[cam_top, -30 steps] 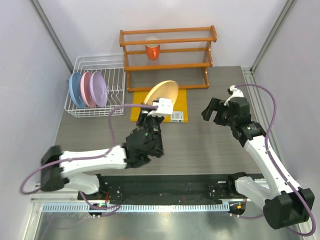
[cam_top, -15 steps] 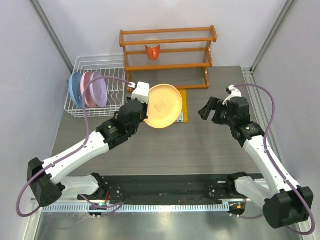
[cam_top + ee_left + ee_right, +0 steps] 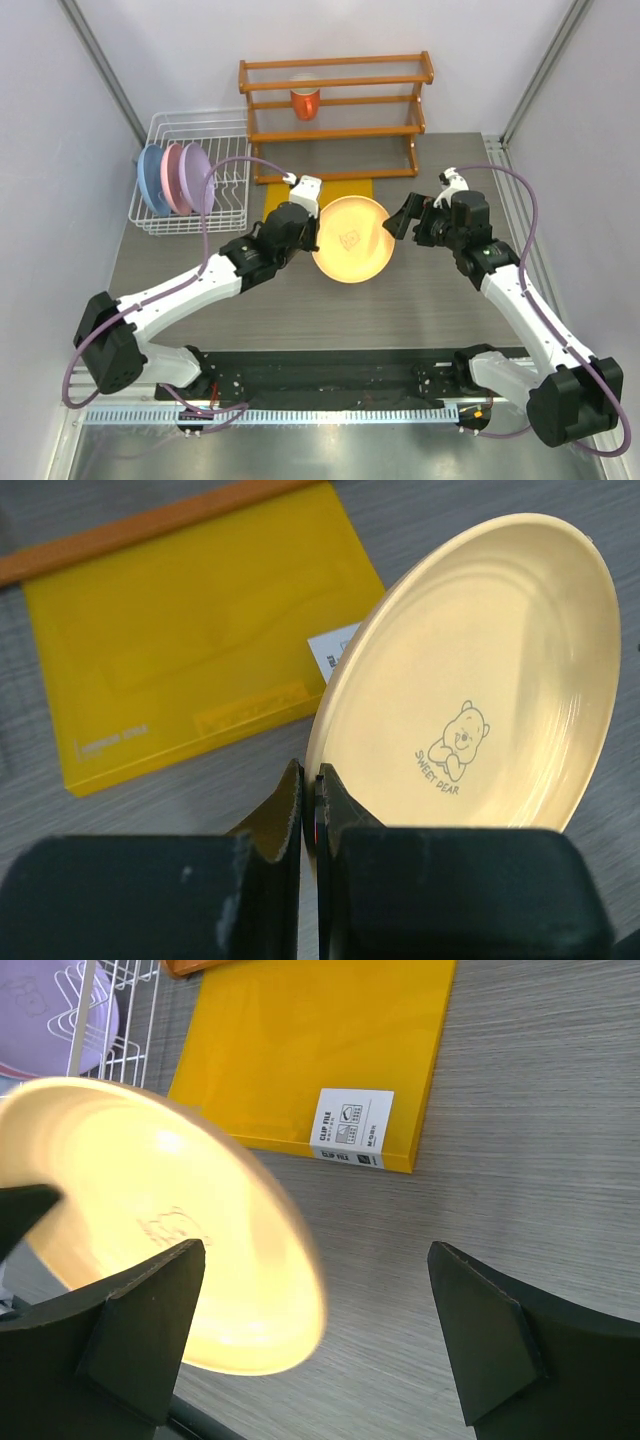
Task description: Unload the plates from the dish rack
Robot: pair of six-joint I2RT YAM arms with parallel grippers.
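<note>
In the rack (image 3: pixel 232 190), back-left on the table (image 3: pixel 430 300): three plates on edge between the prongs, packed close, blue plate (image 3: pixel 149 182) outermost left, then pink plate (image 3: pixel 174 178), then lilac plate (image 3: pixel 198 178). Rest of the rack's slots to the right bare wire.

On the shelf (image 3: pixel 335 132) at the back: one orange cup (image 3: pixel 305 103), upper tier, upright.

Out of the rack and off the table: peach plate (image 3: pixel 352 240), held mid-table in front of the shelf, tilted, inner face with a small bear print toward the top camera. Beneath and behind it, flat on the table: yellow folder (image 3: pixel 190 630), white label at its near corner.

Left gripper (image 3: pixel 310 802): pressed nearly together, pinching the peach plate by its left rim, one finger on each face, only the thin rim in the gap. Nothing else touched.

Right gripper (image 3: pixel 315 1345): spread wide, holding nothing. Right at the plate's right rim in the top view; from the right wrist, plate's edge overlapping the left finger (image 3: pixel 130 1340) and reaching partway into the gap, right finger well apart from it. Contact with the plate: cannot tell.
</note>
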